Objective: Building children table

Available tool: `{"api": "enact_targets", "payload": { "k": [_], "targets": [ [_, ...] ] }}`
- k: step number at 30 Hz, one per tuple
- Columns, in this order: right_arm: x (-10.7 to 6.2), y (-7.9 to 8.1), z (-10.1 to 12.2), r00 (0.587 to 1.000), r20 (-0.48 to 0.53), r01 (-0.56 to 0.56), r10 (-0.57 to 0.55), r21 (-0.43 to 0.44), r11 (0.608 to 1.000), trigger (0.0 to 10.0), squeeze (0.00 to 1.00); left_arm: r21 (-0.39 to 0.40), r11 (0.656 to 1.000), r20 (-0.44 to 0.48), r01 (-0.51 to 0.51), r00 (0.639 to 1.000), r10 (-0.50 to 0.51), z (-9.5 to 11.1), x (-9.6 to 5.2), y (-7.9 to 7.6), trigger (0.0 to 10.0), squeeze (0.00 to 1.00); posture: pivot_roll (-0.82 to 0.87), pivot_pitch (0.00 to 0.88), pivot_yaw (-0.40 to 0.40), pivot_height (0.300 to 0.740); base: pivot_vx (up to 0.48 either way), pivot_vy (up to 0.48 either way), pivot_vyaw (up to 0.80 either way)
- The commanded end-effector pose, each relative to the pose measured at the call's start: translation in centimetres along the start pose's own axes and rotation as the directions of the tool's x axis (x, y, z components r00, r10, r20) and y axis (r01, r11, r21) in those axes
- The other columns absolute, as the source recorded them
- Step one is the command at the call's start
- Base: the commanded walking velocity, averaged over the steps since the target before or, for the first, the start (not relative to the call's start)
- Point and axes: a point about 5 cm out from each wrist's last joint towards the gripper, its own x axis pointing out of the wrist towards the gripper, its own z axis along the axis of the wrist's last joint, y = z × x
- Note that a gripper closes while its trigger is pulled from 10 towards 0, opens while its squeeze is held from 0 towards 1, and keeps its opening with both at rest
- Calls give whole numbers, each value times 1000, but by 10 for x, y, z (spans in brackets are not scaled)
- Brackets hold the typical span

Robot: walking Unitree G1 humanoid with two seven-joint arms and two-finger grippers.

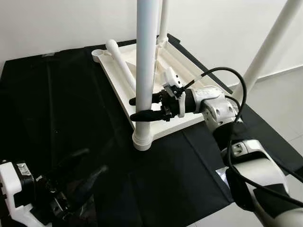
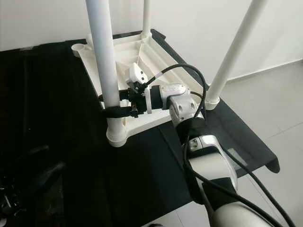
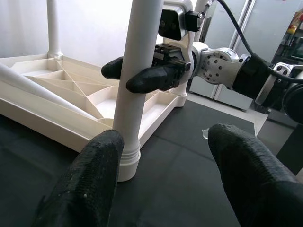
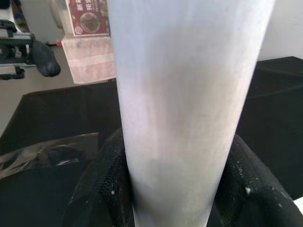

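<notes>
**Right gripper clamped on the near leg**

My right gripper has both black fingers closed around the near table leg, low on the shaft, just above the corner socket it stands in. The upturned white tabletop lies on the black cloth, running away toward 12 o'clock. Two more legs stand upright, one at 12 and one at 2, and a loose leg lies across the ribs at 11. My left gripper hangs low at 7 o'clock, fingers apart, holding nothing. I judge this leg needs seating: keep the shaft vertical, press straight down, and avoid side load that could tilt the tabletop.
</notes>
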Motion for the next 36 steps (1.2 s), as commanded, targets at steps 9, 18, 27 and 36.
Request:
{"api": "enact_targets", "payload": {
  "k": [9,18,27,36],
  "targets": [
    [-20,7,-26,956,7,292,-293,20,956,0,0,-9,1000,0,19,1000,-19,0,5,-5,10000,0,27,225,-60,740,0,0,0],
    [33,72,-71,534,-120,844,-837,134,519,0,0,-26,998,7,49,999,-49,-2,10,-2,10000,0,4,226,-24,740,0,0,0],
    [45,64,-60,562,-93,825,-822,137,549,10000,0,-23,998,26,59,998,-59,-4,16,0,10000,0,-2,200,-30,740,0,0,0],
    [47,58,-29,715,41,684,-697,165,711,10000,1000,-20,998,29,62,998,-61,-3,17,1,10000,0,-2,200,-23,740,0,0,0]
  ]
}}
